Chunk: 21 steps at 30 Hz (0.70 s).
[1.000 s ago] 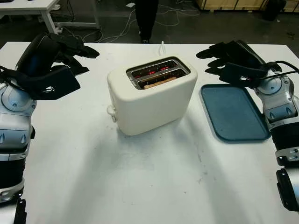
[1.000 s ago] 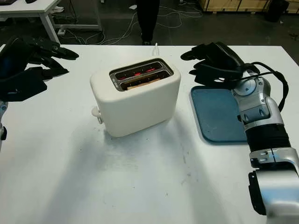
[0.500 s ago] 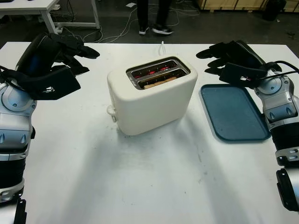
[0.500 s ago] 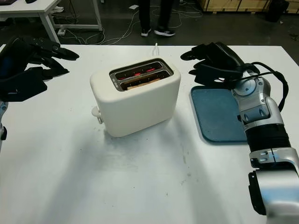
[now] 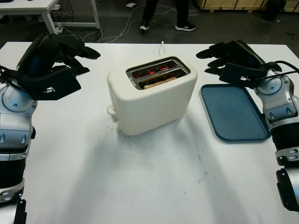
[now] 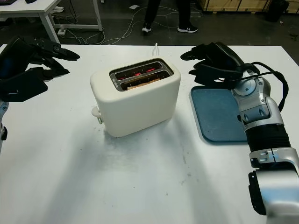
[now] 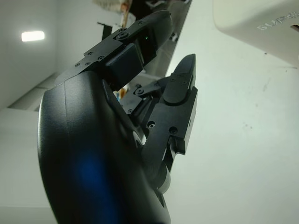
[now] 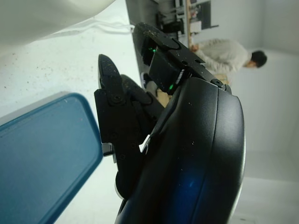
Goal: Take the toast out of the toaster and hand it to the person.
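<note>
We are looking at one cream two-slot toaster (image 5: 152,100) that is standing near the middle of the white surface (image 5: 140,182). Its slots are glowing red inside, and one piece of toast (image 5: 159,82) is sitting low in the slot nearer to us; only its brown top edge is showing, below the rim. We cannot tell if the far slot is holding anything. A small lever knob is sticking out at the toaster's left end, and a white cord is running from behind it toward the far edge of the surface.

On the right of the toaster, a little apart from it, one blue tray (image 5: 233,112) is lying flat, and it is carrying nothing.

We are holding our left hand (image 5: 70,51) in the air above the left part of the surface, well apart from the toaster; it is open and grasping nothing. Our right hand (image 5: 226,56) is hovering over the far end of the tray, near the toaster's right side, also open and holding nothing.

The near half of the surface is giving wide free room, and free gaps are lying between the toaster and each hand. Beyond the far edge, one person's legs and two shoes (image 5: 166,25) are standing on the floor, among cables.
</note>
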{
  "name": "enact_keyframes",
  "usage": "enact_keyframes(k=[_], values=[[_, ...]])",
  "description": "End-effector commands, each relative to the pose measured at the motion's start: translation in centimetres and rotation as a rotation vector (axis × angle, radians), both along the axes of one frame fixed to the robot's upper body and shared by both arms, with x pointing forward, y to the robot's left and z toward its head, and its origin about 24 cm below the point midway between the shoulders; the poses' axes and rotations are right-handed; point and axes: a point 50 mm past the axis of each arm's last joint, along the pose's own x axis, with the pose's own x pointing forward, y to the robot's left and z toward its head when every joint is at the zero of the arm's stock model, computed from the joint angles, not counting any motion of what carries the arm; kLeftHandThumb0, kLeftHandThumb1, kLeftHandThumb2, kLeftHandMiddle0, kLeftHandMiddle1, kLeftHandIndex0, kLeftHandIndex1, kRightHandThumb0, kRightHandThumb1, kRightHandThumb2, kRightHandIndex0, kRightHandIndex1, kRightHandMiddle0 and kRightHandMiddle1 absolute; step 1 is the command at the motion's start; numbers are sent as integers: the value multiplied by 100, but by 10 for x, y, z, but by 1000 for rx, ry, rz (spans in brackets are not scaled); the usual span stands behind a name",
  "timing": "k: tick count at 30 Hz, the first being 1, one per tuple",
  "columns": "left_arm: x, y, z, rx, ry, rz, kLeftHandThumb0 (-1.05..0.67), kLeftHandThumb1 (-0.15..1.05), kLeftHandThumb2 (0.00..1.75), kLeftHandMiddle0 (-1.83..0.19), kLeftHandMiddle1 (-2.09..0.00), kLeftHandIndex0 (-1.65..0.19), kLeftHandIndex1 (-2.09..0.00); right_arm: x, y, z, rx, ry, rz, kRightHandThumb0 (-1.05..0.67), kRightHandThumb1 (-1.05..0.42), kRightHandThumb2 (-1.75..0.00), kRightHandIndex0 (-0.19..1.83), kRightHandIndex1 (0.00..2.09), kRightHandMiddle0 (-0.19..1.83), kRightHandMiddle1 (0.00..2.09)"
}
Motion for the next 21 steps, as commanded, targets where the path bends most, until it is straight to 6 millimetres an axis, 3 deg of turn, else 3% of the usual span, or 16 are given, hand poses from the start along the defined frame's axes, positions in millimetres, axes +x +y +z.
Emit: enact_keyframes(k=[1, 21], values=[[0, -2, 4, 1, -17, -11, 0, 86, 0, -91, -74, -106, -4, 0, 3, 5, 2, -22, 15, -23, -92, -6, 94, 1, 82, 0], [-2, 0, 2, -9, -13, -4, -5, 87, 0, -91, -74, -106, -3, 0, 3, 4, 7, -17, 15, -22, -92, -6, 93, 0, 81, 0]])
